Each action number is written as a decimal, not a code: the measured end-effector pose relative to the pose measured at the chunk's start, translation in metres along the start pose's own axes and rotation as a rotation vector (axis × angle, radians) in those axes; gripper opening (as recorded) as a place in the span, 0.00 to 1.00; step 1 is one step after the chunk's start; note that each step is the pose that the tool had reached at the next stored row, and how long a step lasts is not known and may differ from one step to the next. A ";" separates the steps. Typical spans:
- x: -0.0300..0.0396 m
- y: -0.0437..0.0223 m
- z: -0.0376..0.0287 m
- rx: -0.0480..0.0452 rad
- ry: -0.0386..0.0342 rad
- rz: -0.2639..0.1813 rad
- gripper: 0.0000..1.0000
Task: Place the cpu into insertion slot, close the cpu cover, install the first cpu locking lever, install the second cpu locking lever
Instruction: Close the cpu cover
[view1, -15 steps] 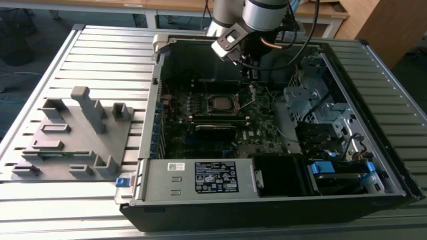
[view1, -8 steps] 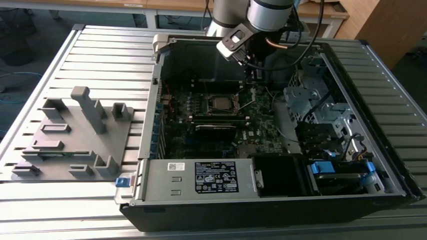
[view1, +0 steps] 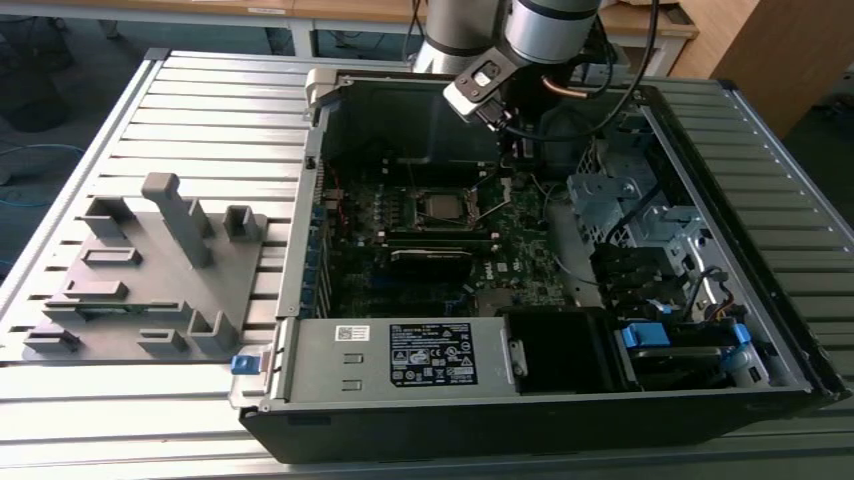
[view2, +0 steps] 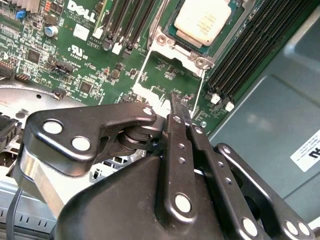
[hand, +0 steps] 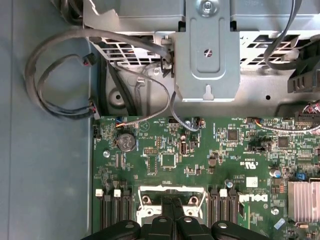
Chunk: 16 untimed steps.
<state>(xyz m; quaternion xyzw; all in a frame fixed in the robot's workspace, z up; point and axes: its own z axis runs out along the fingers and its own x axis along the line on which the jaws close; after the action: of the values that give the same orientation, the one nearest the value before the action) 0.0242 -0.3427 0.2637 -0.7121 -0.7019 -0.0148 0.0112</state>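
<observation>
Arm reaches into the open case (view1: 787, 330) in the exterior view. The gripper (view1: 513, 158) hangs above the board (view1: 400, 285), just to the exterior view's right of the slot (view1: 416, 208). Cpu (view1: 442, 206) lies in the slot, grey top up.

Second wrist view: jaws closed tip to tip, with nothing between them that I can see. Cover (view2: 175, 45) is down around the cpu, whose top shows through the cut-out. Two thin wire levers run from the cover's end toward the camera, one lever (view2: 144, 67) to one side of the gripper (view2: 175, 100) and the other (view2: 200, 92) close by its tips. I cannot tell whether the tips touch it.

First wrist view: the closed gripper (hand: 172, 207) sits over the end of the socket frame, memory slots (hand: 114, 215) to either side.

Judgement: the step in hand looks like the first lever, both wires appearing unlatched. To do it well:
- Use the closed tips as a pusher, not a pincher.
- Meet the wire near its handle end — not mid-span, where it flexes.
- Press down, then sideways, so it tucks under its hook.
- Keep clear of the other wire and the small board parts.
- The cover needs to lie flat — otherwise the latch will likely miss.
</observation>
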 end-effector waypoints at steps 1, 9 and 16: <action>0.0000 0.0006 0.0000 0.0000 0.0000 0.000 0.10; 0.0002 0.0078 0.0001 0.0000 0.0000 0.000 0.10; 0.0004 0.0143 0.0001 0.0000 0.0000 0.000 0.10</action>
<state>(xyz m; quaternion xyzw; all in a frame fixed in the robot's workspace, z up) 0.0385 -0.3425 0.2636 -0.7120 -0.7019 -0.0148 0.0112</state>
